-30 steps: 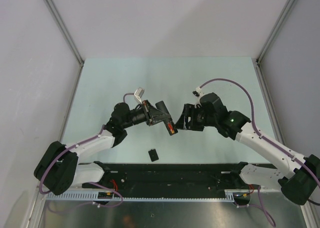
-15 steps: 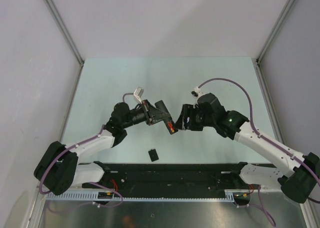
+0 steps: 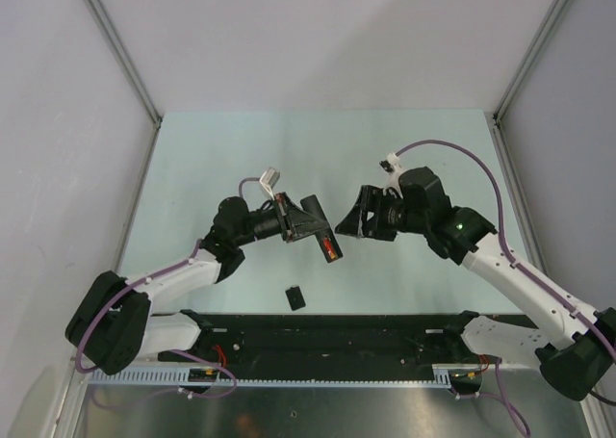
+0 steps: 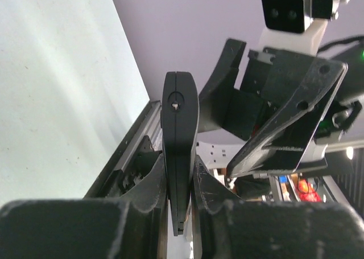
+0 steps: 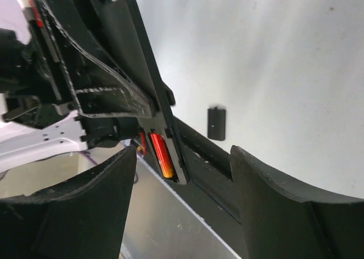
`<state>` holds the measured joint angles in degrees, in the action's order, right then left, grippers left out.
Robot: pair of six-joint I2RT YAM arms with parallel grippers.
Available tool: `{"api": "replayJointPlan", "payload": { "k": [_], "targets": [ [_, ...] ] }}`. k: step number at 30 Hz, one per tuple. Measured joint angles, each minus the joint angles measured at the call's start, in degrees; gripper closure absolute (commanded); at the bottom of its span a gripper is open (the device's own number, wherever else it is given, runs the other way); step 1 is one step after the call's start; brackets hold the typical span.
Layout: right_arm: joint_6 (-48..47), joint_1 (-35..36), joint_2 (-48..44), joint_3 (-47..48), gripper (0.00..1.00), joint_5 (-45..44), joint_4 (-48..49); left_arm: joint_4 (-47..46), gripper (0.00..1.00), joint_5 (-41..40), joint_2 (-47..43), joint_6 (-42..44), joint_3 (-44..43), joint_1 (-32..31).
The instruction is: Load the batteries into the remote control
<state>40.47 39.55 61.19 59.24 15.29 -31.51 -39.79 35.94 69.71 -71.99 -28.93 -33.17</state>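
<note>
Left wrist: L jaws clamp remote (image 4: 180, 128); R jaws wide, empty; 1 red-orange battery (image 5: 160, 155) seated.

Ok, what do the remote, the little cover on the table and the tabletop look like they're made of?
Remote control: likely moulded plastic, black, satin; a seam and small hole show along its edge. Cover: seemingly the same matte black plastic. Table: pale, smooth, matte sheet, material unclear.

Your remote control (image 4: 179, 151) looks like smooth matt black plastic, and the battery (image 5: 160, 155) has a glossy red-orange wrap. Your left tool (image 3: 316, 228) has scratched, scuffed black plastic fingers (image 5: 96, 71). Worktop (image 3: 289, 149) is a smooth, matt, pale sheet with a few tiny specks.
</note>
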Motion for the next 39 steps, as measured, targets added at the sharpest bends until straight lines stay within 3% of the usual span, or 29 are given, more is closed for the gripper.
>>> {"api": "replayJointPlan", "payload": {
  "k": [6,12,39],
  "targets": [
    [1.97,-3.65,0.39,-2.05,0.29,11.56,6.21,-2.89,1.0,6.25,0.83,-0.04,-1.44,0.26],
    [2.43,-2.69,1.57,-3.37,0.32,18.27,9.46,-5.29,1.0,10.69,1.55,-0.17,-4.2,0.81],
    [4.55,2.08,3.67,-7.85,0.64,24.68,18.6,-6.84,1.0,12.24,2.45,-1.77,-5.68,1.11]
  ]
}}
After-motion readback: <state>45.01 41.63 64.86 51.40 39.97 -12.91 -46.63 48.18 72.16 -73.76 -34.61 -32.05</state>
